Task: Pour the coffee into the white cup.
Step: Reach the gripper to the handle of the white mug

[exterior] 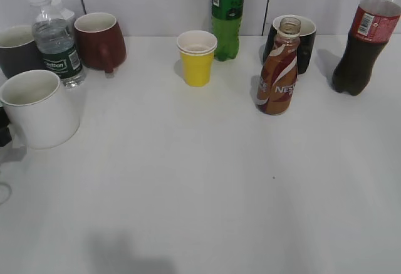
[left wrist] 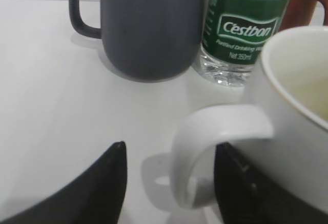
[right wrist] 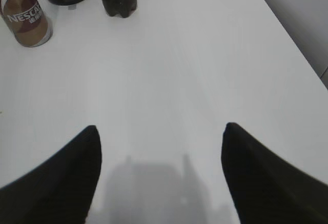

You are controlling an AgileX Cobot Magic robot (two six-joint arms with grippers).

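On the white table (exterior: 207,186), our left gripper (left wrist: 169,178) straddles the white cup's (exterior: 39,108) handle (left wrist: 205,142), jaws apart; our right gripper (right wrist: 160,172) hangs spread and empty. The uncapped coffee bottle (exterior: 277,76) stands untouched; pouring remains.

Black gripper fingers, seen only in part

The left gripper (left wrist: 169,180) shows two matte black fingers (left wrist: 97,190) with smooth curved edges tapering to blunt tips. The right gripper (right wrist: 160,170) shows the same pair of plain dark fingers (right wrist: 61,178), broad near the camera, narrowing farther out. No cables, screws or markings are visible.
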